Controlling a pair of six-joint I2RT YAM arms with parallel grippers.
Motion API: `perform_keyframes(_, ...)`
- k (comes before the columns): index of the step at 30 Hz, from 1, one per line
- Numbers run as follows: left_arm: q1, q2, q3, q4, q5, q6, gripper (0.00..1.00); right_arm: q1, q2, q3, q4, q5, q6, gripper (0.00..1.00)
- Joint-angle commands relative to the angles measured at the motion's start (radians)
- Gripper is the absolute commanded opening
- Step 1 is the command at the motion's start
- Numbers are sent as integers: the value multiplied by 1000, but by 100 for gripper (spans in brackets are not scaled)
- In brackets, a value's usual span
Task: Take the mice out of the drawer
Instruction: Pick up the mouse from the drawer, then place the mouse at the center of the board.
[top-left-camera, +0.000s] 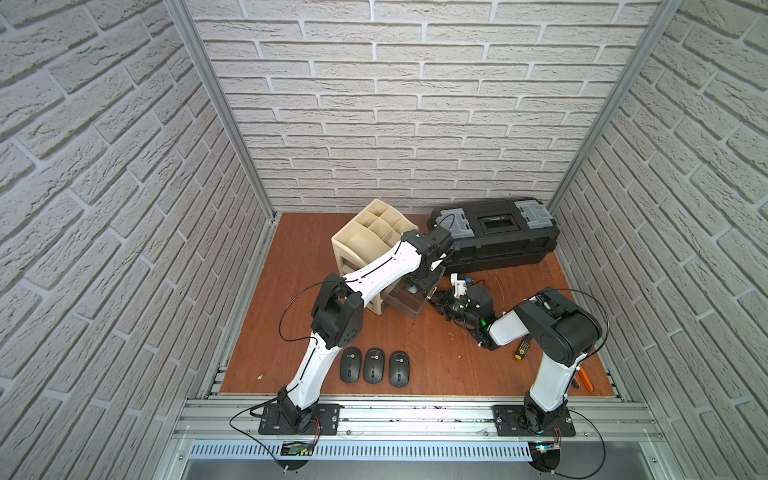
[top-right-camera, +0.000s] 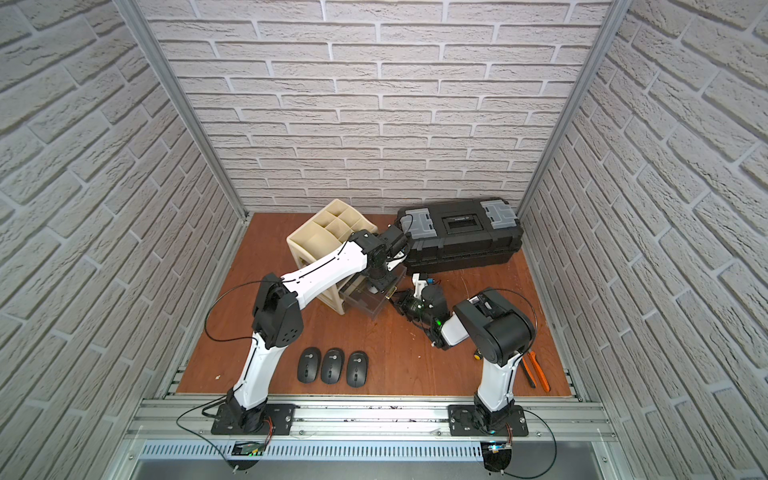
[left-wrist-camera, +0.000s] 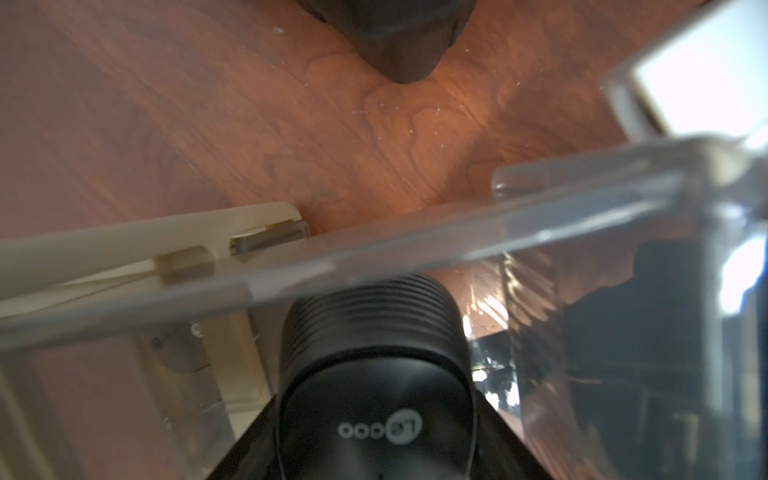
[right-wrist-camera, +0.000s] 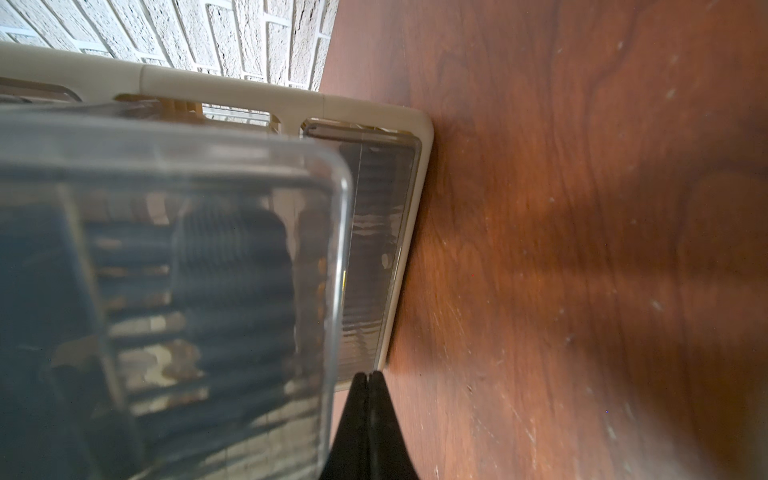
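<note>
Three black oval mice (top-left-camera: 350, 364) (top-left-camera: 374, 365) (top-left-camera: 399, 369) lie in a row on the wooden table near the front, seen in both top views. The clear drawer (top-left-camera: 409, 308) stands pulled out of the beige organizer (top-left-camera: 365, 237). My left gripper (top-left-camera: 415, 289) reaches down into the drawer. In the left wrist view it (left-wrist-camera: 376, 419) is shut on a mouse (left-wrist-camera: 374, 374) with a ribbed side, just behind the drawer's rim (left-wrist-camera: 415, 235). My right gripper (right-wrist-camera: 368, 376) is shut on nothing, beside the drawer's clear wall (right-wrist-camera: 208, 187).
A black toolbox (top-left-camera: 498, 237) stands at the back right, close to the left wrist. A yellow-capped black tool (top-left-camera: 522, 349) and orange pliers (top-right-camera: 536, 372) lie by the right arm. Brick walls close in three sides.
</note>
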Motion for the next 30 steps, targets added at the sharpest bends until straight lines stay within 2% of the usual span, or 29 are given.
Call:
perform_keyframes(1,-35,-86,-9,-21,-49,-31,51,12,-17,16,124,2,-4,3)
perform_keyframes(8,-83,-212,-96,-15,-134,-132,51,13,-25,19,90,8,-20,3)
perform_keyframes(14,-140,-305,-129,-75,-170,-280,52,12,-37,28,57,10,-40,3)
perform_keyframes(21,-248,-423,-250,-116,-189,-620,52,13,-56,48,38,-9,-66,3)
perform_keyframes(26,-333,-536,-457,28,-123,-875,52,12,-76,37,-13,2,-83,3)
perform_keyframes(30,-390,-589,-621,163,-89,-1027,51,13,-80,26,-51,14,-92,3)
